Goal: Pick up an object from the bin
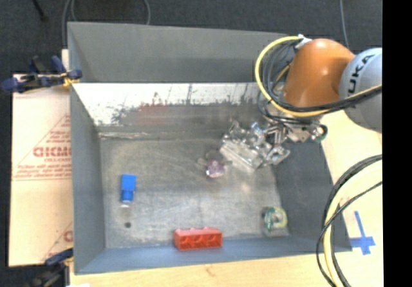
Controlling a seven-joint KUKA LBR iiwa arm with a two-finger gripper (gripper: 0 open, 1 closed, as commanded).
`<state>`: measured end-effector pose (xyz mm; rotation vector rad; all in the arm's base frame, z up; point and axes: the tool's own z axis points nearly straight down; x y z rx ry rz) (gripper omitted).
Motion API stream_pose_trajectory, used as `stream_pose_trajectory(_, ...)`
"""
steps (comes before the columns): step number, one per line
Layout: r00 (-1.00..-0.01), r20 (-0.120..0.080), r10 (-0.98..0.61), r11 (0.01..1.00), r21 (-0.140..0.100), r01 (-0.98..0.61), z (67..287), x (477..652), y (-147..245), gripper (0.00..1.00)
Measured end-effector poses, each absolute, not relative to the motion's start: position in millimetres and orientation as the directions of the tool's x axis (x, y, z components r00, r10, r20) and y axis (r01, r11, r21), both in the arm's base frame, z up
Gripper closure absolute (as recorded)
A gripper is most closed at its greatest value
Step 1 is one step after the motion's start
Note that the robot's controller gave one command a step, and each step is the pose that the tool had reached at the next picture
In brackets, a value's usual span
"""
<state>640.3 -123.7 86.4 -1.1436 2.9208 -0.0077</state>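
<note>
In the bin (pixel 87 176), the tool (pixel 248 149) hangs just beside a roundish pink lump (pixel 215 168), its gape unclear.

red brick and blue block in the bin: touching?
Apart. The camera view shows bare bin floor between the red brick at the near wall and the blue block at left.
</note>
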Motion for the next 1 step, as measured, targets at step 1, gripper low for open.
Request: stream_pose_trajectory(1,-0.722,-0.005,-0.692,0.722,-0.007,-0.692,211.2,637.4,-113.6,1.0)
